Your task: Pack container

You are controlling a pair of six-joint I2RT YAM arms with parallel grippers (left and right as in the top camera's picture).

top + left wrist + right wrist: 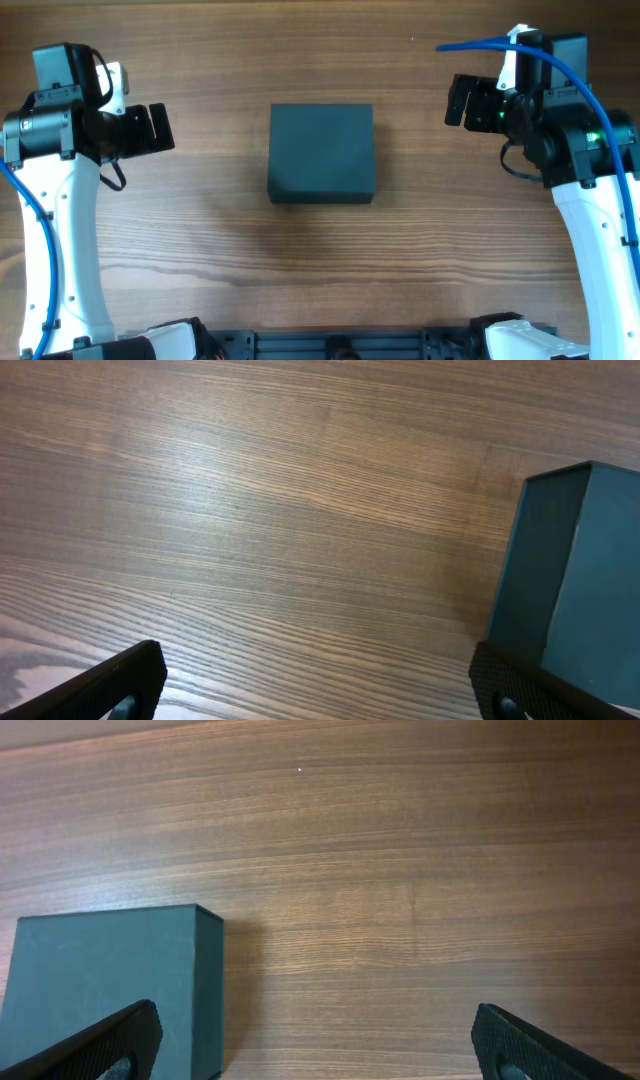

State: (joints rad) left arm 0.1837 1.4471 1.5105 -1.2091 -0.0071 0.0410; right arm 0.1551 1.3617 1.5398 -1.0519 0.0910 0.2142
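The container (pixel 322 153) is a dark teal-grey square box with its lid shut, standing in the middle of the wooden table. It also shows at the right edge of the left wrist view (pixel 580 580) and at the lower left of the right wrist view (pixel 105 985). My left gripper (pixel 157 128) hovers to the left of the box, open and empty, its fingers wide apart in the left wrist view (pixel 320 685). My right gripper (pixel 458 100) hovers to the right of the box, open and empty, as the right wrist view (pixel 315 1045) shows.
The wooden table (pixel 320 260) is bare around the box. A black rail with the arm bases (pixel 340 345) runs along the front edge. Blue cables hang from both arms.
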